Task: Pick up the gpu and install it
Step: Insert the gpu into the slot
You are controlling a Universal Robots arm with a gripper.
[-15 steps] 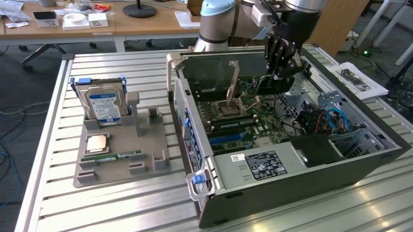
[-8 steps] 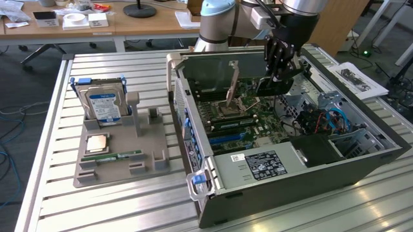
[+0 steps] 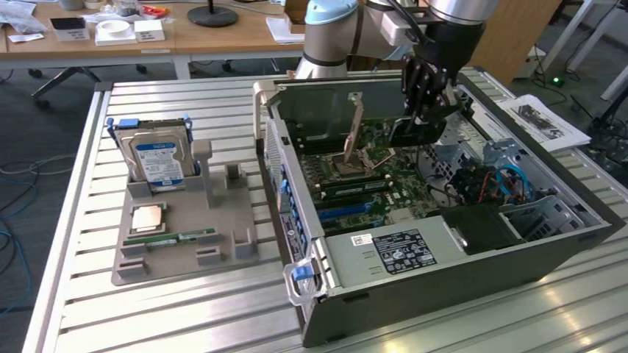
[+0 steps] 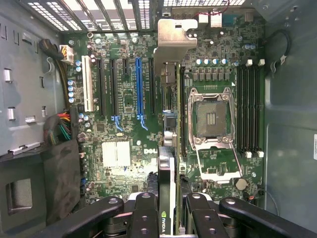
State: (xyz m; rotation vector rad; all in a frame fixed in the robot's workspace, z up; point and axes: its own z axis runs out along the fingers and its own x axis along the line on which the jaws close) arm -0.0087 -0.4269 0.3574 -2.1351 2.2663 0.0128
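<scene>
Evidently past the pick-up: pinches the gpu (image 3: pixel 412 134) in the gripper (image 3: pixel 424 110), well inside the open computer case (image 3: pixel 549 243) and well apart from the gray holder tray (image 3: pixel 167 268) with its hard drive (image 3: pixel 159 160) and memory stick (image 3: pixel 182 239). Clamps the card across its two flat sides with the fingers (image 4: pixel 143 210), neither spread wide nor pressed together, simply closed onto the board's thickness. Presents it edge-on to the motherboard (image 4: pixel 119 124), with the silvery bracket (image 4: pixel 173 37) toward the slotted rear wall of the case and the long edge running between the blue slot (image 4: pixel 139 89) and the CPU socket (image 4: pixel 212 119). Looks not yet installed, judging from the exterior view: hangs above the board, apart from any slot as far as can be told. Leaves the seating of the card and the settling of the bracket against the rear wall as the undone part of the job. Reaches in from over the far side of the case, wrist turned straight downward, fingers aimed at the board, card held upright beneath them.
</scene>
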